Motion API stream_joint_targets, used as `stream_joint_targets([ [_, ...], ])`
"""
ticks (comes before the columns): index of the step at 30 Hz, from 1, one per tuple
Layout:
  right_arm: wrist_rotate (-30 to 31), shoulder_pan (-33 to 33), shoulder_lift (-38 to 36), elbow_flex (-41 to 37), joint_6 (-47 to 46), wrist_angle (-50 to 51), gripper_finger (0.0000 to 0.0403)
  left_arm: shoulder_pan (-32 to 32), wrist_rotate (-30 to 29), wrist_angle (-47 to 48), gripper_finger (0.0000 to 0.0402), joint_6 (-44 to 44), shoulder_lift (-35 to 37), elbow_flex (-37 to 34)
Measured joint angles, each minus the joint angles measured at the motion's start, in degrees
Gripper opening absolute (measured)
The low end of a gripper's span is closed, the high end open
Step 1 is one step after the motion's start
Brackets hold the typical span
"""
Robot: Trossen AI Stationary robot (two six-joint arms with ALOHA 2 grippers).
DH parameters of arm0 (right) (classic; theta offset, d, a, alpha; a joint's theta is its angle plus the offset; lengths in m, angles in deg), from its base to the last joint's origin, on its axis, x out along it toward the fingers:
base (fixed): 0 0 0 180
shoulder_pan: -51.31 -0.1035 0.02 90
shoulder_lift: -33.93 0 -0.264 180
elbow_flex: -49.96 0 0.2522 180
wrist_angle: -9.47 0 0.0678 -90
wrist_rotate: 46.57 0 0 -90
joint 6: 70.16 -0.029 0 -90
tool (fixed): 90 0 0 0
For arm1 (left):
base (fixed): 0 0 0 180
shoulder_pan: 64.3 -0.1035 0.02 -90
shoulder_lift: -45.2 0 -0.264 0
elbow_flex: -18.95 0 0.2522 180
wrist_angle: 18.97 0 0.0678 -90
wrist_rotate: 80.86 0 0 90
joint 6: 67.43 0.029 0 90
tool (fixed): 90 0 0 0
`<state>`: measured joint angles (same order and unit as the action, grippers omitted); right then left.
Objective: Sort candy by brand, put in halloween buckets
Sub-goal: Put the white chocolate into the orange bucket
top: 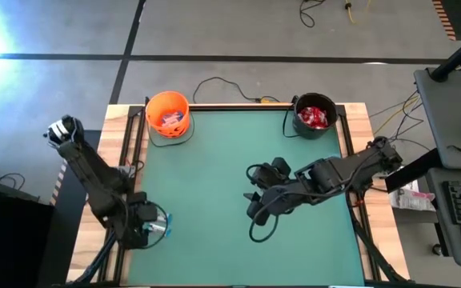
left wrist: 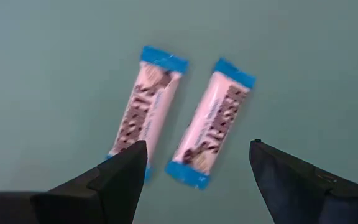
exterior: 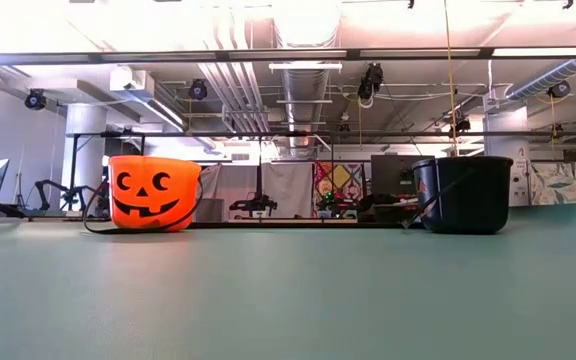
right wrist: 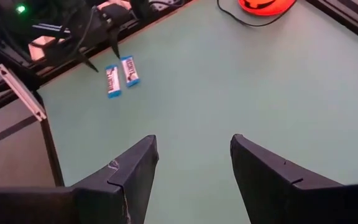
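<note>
Blue-and-white bars [left wrist: 143, 111] [left wrist: 209, 122] lie side by side just ahead of the released left pincer [left wrist: 194, 163]; closing could catch both or skid one away. Farther off, the right pincer [right wrist: 194, 152] hangs released, empty; orange bucket [top: 168, 114] beyond.

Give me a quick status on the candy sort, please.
Left gripper open over two blue-and-white bars. Right gripper open, empty, mid-table. Nothing blocking the orange bucket.
</note>
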<state>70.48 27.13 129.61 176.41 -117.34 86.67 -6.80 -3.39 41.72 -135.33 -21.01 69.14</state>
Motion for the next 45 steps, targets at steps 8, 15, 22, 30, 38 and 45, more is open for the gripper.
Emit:
stream_joint_targets([
  [8,0.0,0.98,0.02,0.0,0.52,0.15,0.0196,-0.33,-0.46,-4.07,0.0268,1.17,-6.25,-0.76],
  [15,0.0,0.83,0.04,0.0,0.57,0.14,0.0196,-2.75,-2.33,-7.35,0.026,1.23,-12.5,-0.93],
  [22,-0.04,0.83,0.07,0.0,0.72,0.15,0.0196,-6.79,-10.11,-21.88,0.0231,1.17,-19.7,-0.57],
  [30,-2.47,0.98,0.07,0.0,1.37,0.26,0.0196,-19.11,-18.15,-44.64,0.0212,12.85,-28.11,1.39],
  [38,-6.53,0.9,-0.29,4.03,0.66,3.41,0.0196,-33.86,-11.94,-65.94,0.0204,28.25,-36.66,4.22],
  [45,-6.0,0.8,-0.44,8.45,0.74,5.26,0.0196,-33.29,-11.61,-65.91,0.0219,37.13,-31.1,5.85],
])
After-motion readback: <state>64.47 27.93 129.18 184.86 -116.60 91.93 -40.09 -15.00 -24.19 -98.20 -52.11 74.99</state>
